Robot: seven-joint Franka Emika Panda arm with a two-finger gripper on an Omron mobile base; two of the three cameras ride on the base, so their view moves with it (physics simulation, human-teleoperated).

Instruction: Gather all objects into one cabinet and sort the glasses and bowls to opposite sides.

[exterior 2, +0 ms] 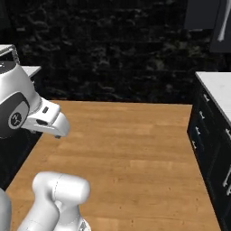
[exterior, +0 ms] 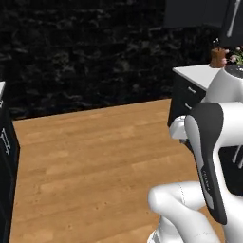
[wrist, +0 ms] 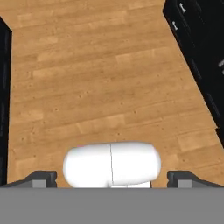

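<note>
gripper [wrist: 112, 179] spread wide, planked wooden floor [wrist: 100, 87]

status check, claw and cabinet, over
Claw open, empty, above wood floor. Upper cabinet ahead right, door handle visible. Cups, bowls not sighted. Path clear.

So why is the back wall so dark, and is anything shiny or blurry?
Left base view: the back wall is black stone with faint grey flecks, while the wooden floor is evenly lit, with no strong shadows. Right base view: the white counter looks bright, without glare. Hand view: the floorboards look slightly soft, and the black drawers swallow most detail.
</note>
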